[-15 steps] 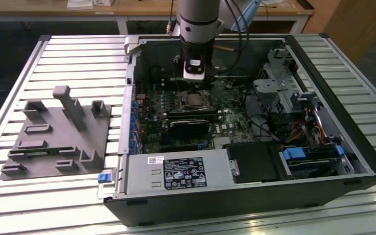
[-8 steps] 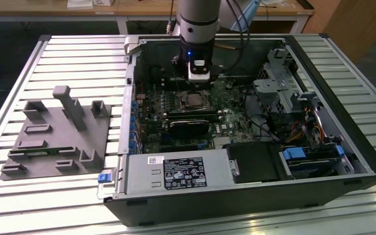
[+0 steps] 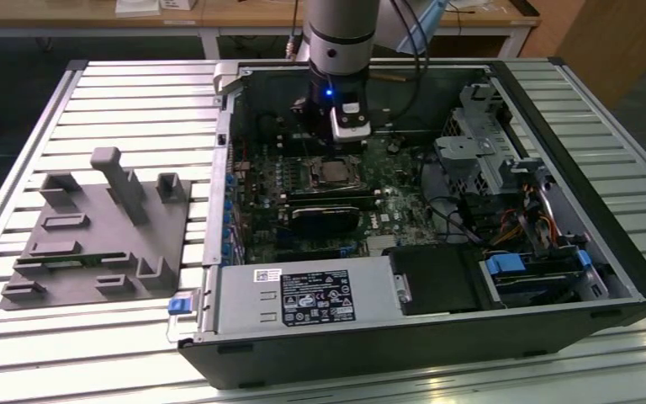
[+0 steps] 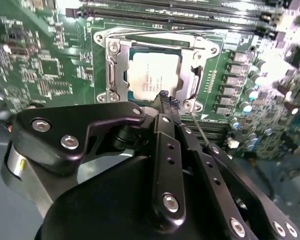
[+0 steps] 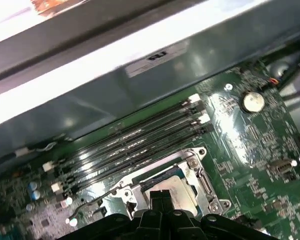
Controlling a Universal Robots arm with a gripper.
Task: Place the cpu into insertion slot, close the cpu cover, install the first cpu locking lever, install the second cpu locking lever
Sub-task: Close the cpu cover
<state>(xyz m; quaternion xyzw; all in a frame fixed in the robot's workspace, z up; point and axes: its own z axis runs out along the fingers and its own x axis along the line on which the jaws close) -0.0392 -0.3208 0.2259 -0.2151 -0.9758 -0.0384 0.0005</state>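
Note:
The cpu (image 4: 152,75), a square chip with a silvery top, lies flat in the insertion slot (image 4: 104,95) on the green board. The cpu cover (image 4: 116,65), a silver frame, lies down around it, with the chip showing through its opening. My gripper (image 4: 165,96) hangs just above the socket's edge, its black fingers shut together with nothing between them. In the first wrist view my gripper (image 5: 160,196) sits over the cpu (image 5: 177,187). A thin locking lever (image 5: 97,197) sticks out sideways from the socket. In the exterior view my gripper (image 3: 348,139) hovers just behind the cpu (image 3: 329,172).
Long black memory slots (image 5: 135,145) run beside the socket, near the case wall (image 5: 140,75). A black card (image 3: 323,220), the power supply (image 3: 300,299) and a drive cage (image 3: 474,151) crowd the open case. A grey fixture (image 3: 98,236) stands at the exterior view's left.

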